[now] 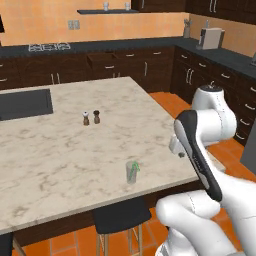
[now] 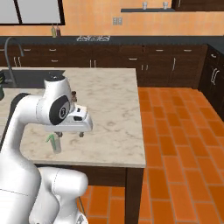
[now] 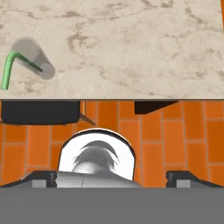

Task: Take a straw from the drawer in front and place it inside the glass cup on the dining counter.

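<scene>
Already we are judging the placing done: dining counter point(image 1: 75, 150), a broad beige veined marble slab, is carrying the glass cup point(image 1: 132, 172), clear and straight-sided, with the thin bent green straw point(image 3: 7, 72) sitting inside. We are keeping the gripper point(image 2: 69, 134) spread wide, empty, lifting clear without brushing the cup

Dining counter point(image 1: 60, 165): beige stone slab, grey-brown marble veining, smooth with a low sheen, over a dark wood base. Glass cup point(image 1: 132, 172), near the slab's front edge: clear, colourless, glassy; straw point(image 1: 133, 170) inside it: light green, smooth, plastic-looking. Floor point(image 2: 175, 144): matt orange tile with pale grout; far cabinets point(image 1: 150, 65): dark brown wood, silver metal handles.
</scene>
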